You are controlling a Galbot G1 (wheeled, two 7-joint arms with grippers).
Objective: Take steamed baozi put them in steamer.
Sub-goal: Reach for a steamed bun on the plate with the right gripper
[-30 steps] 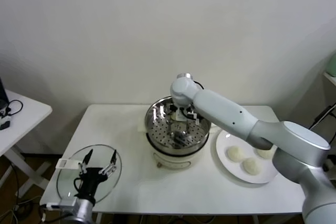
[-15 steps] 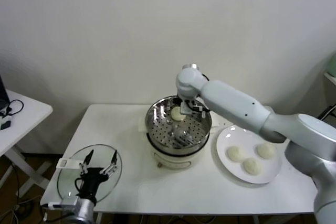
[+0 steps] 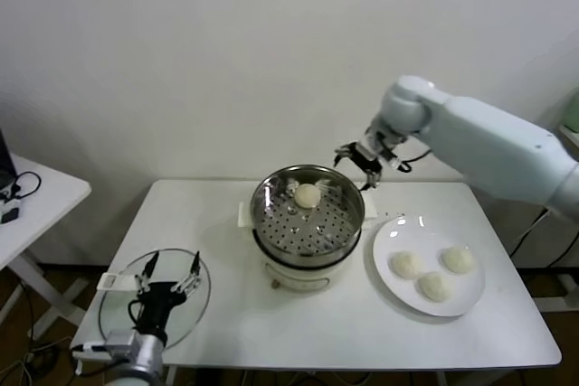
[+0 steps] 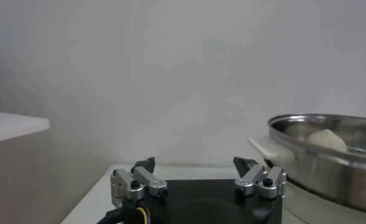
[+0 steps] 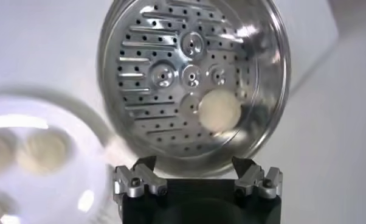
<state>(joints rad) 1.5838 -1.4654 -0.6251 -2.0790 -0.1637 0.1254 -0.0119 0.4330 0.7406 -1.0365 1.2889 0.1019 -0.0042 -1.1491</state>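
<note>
One cream-white baozi (image 3: 308, 194) lies on the perforated floor at the far side of the steel steamer (image 3: 271, 223), which sits on a white cooker base; it also shows in the right wrist view (image 5: 219, 110) and the left wrist view (image 4: 326, 139). Three more baozi (image 3: 407, 265) (image 3: 458, 259) (image 3: 435, 287) lie on the white plate (image 3: 391, 238) to the right. My right gripper (image 3: 362, 157) is open and empty, raised above and behind the steamer's right rim (image 5: 265, 115). My left gripper (image 3: 170, 268) is open and empty, parked at the front left over the glass lid.
A flat round glass lid (image 3: 118, 306) lies at the table's front left corner. A small white side table (image 3: 41, 196) stands further left. A white wall rises right behind the table.
My right gripper rose and drew back to the right, out of the basket. The left arm has not moved.
</note>
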